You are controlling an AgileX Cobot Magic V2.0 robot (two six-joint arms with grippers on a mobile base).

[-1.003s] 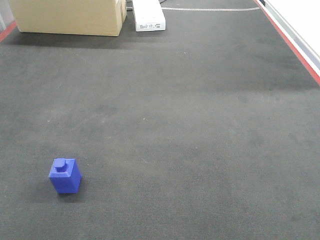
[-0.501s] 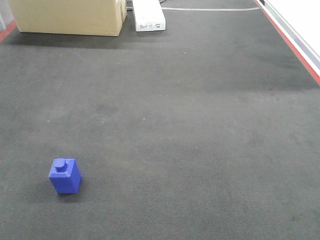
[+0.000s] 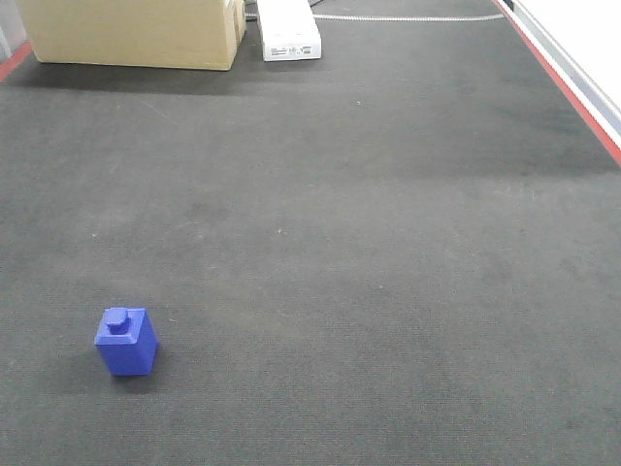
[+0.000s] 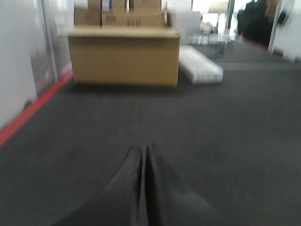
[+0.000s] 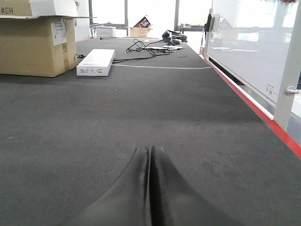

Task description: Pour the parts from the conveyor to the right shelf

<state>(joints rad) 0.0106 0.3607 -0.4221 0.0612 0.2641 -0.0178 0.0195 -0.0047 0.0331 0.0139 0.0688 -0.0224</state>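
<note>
While our left gripper (image 4: 142, 149) and right gripper (image 5: 150, 150) are held well above the conveyor (image 3: 388, 252), each with its fingers pressed together tip to tip, we see one blue part (image 3: 126, 344) standing upright on the belt, knob up, toward the near left. A cardboard box (image 3: 131, 34) and a white box (image 3: 288, 29) rest at the far end, well apart from it.
</note>
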